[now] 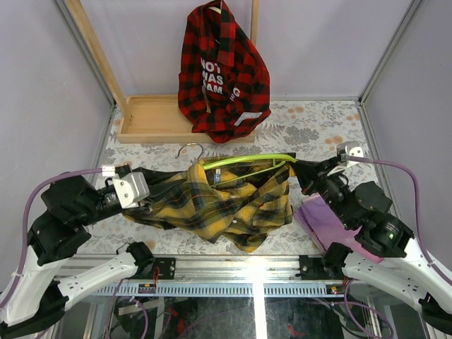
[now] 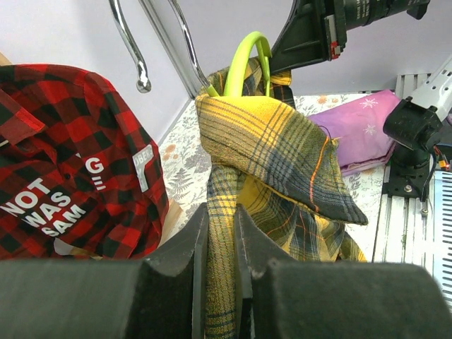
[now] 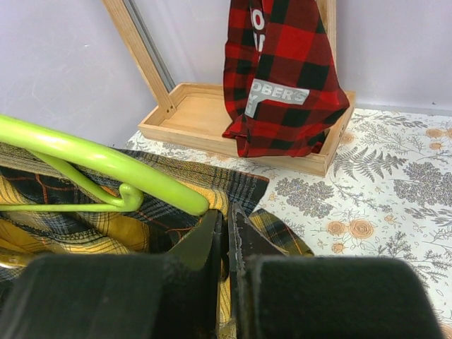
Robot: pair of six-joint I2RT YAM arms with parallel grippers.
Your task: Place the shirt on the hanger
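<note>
Top external: I see the shirt (image 1: pixel 226 205) bunched mid-table (image 1: pixel 311 127), strung between both arms. The hanger (image 1: pixel 247 159) lies along the shirt's far edge, w/ its hook poking out toward the wooden rack (image 1: pixel 152 120).

L gripper (image 1: pixel 147 201) is at the shirt's left end, R gripper (image 1: pixel 305 171) at its right end, just by the hanger's tip. Dark fabric runs taut into the L fingers.

Left wrist cam: L jaws are pinched on a narrow strip of yellow plaid running up between the fingers. Past that, the fabric folds over the green wire and a loop of it sticks out on top.

Right wrist cam: R jaws are pressed together, w/ a sliver of plaid caught between them as far as I can tell. The green bar ends right at the fingertips and the shirt lies under it.

A red plaid shirt (image 1: pixel 222 78) hangs on the rack, apart from mine. A purple cloth (image 1: pixel 321 215) sits on the table under the R arm, beside the shirt's right edge.
</note>
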